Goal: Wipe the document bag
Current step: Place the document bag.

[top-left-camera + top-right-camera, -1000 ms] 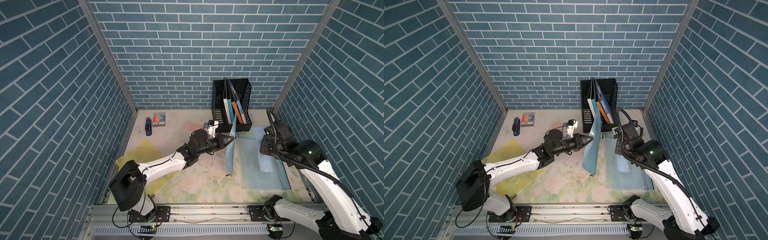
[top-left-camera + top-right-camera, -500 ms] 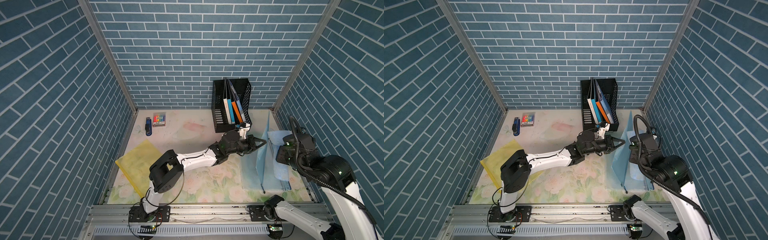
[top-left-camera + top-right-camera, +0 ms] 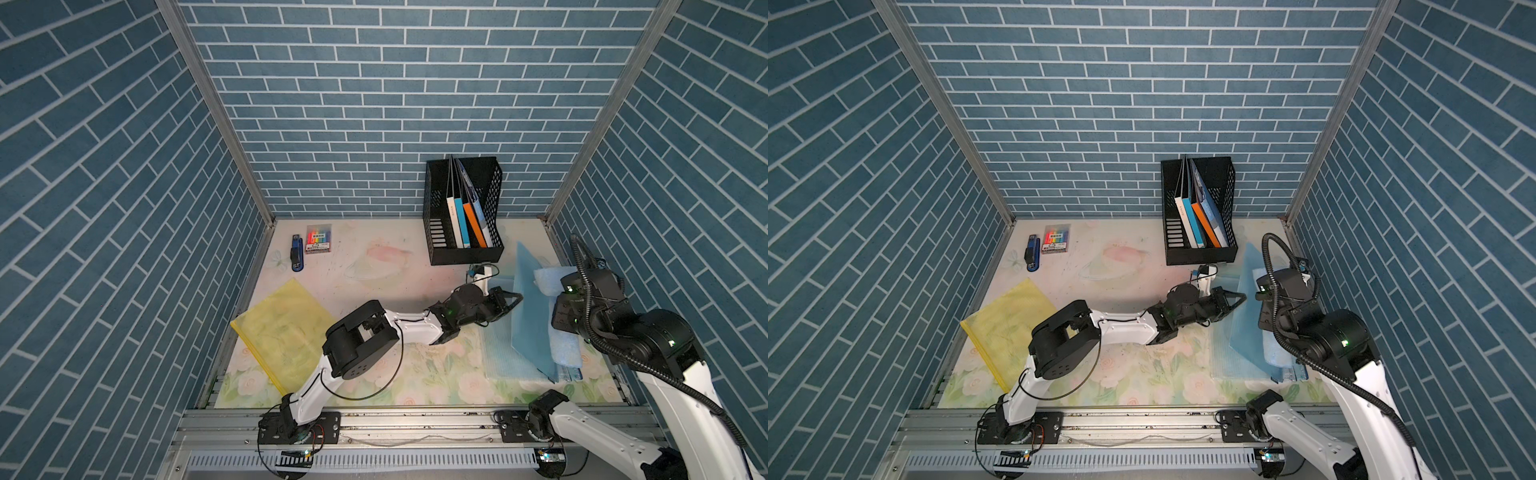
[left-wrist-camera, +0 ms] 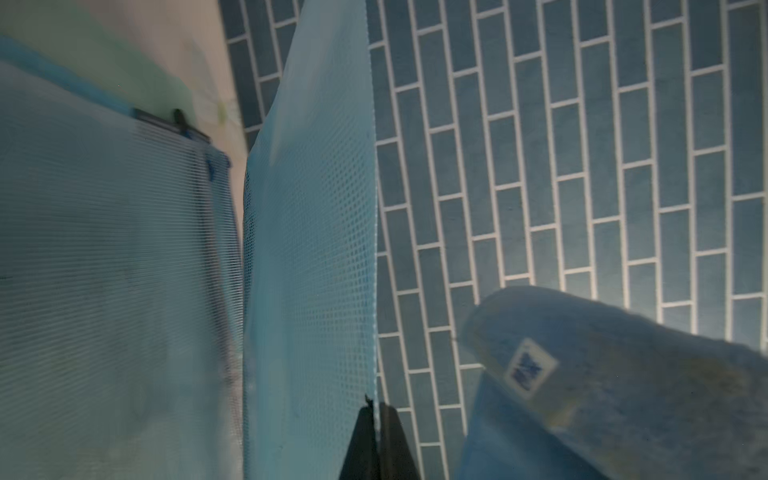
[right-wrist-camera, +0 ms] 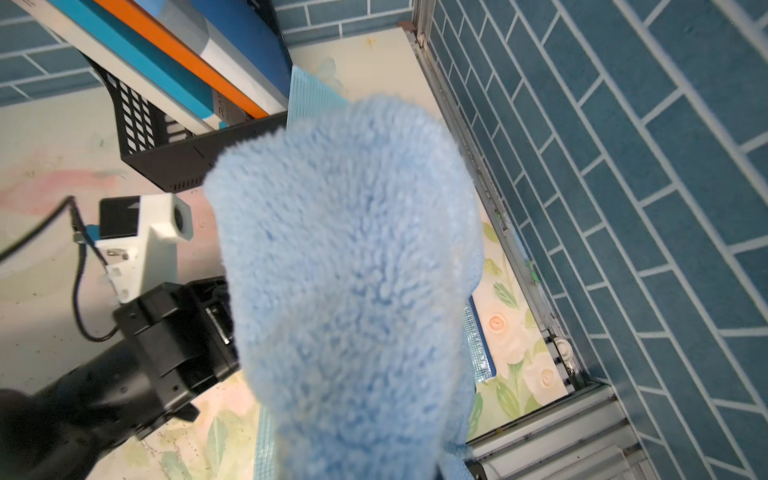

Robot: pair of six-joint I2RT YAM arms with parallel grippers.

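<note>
Left gripper [image 3: 515,297], in both top views, is clamped on the blue document bag's [image 3: 530,320] raised flap, at four o'clock on the table [image 3: 374,266]. Left wrist: fingertips [image 4: 361,440] pinch mesh. Right wrist: blue cloth [image 5: 353,270] hides the right gripper clenching it.

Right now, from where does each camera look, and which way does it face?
Top views: high over the front rail, looking down toward the back wall; both show the left arm, the right arm and the raised blue document bag.
Left wrist: on the left arm, looking along the left gripper, shut on the bag's edge, toward the side wall.
Right wrist: on the right arm, looking past the blue cloth, which hides its jaws, toward the file rack and left arm.
Shared: both wrist views show bag and cloth.
</note>
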